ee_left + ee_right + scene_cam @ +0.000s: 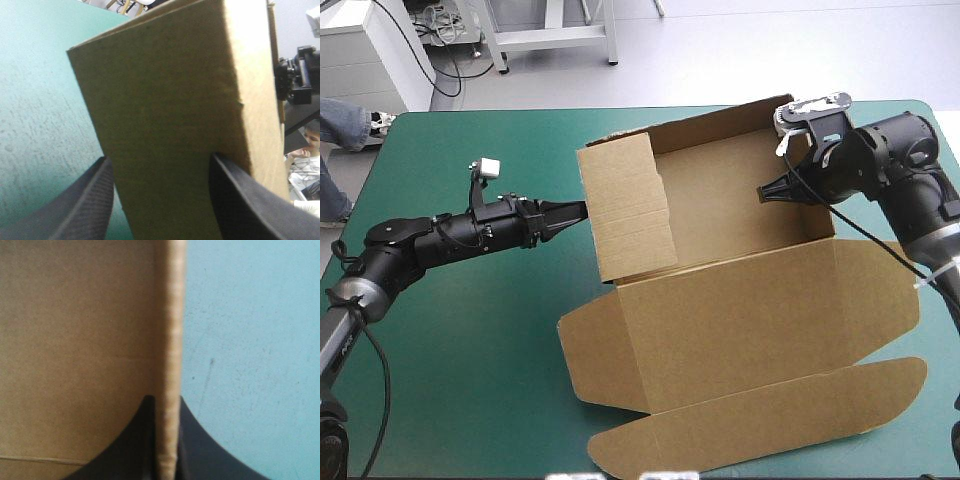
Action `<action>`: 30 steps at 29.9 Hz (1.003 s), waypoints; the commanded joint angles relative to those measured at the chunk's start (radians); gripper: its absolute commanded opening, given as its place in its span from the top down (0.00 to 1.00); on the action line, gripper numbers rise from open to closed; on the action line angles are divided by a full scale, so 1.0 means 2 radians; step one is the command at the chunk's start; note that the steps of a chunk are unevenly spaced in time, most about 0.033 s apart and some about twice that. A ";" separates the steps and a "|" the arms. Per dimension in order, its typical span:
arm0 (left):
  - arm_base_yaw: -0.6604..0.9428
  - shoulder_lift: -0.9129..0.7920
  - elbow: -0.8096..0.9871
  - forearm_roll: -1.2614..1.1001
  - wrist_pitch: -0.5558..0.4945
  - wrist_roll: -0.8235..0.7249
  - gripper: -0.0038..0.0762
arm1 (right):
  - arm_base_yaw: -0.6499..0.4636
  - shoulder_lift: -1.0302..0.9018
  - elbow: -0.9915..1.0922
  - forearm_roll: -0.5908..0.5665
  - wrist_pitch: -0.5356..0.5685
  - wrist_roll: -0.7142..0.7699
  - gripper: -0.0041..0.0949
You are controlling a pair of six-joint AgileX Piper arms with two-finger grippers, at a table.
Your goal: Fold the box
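Observation:
The brown box (720,205) stands mid-table as an open tray, its lid (760,320) lying flat toward the front. The box's left wall (625,210) is raised, leaning inward. My left gripper (570,211) meets that wall's outer edge. In the left wrist view the left gripper (160,165) is open, its black fingers (90,200) apart with the wall's board (165,100) between them. My right gripper (767,191) sits at the right wall. The right gripper (165,405) is shut on that wall's edge (170,315), with the box's inner board (75,340) to one side.
The lid's rounded tuck flap (750,425) reaches close to the table's front edge. Bare teal-green cover (470,350) lies left of the box and shows beyond the right wall (250,340). The right arm (295,80) shows past the board in the left wrist view.

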 commanded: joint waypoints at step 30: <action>-0.081 -0.018 -0.183 0.310 -0.090 -0.323 0.45 | 0.073 0.019 -0.013 -0.023 -0.097 0.077 0.98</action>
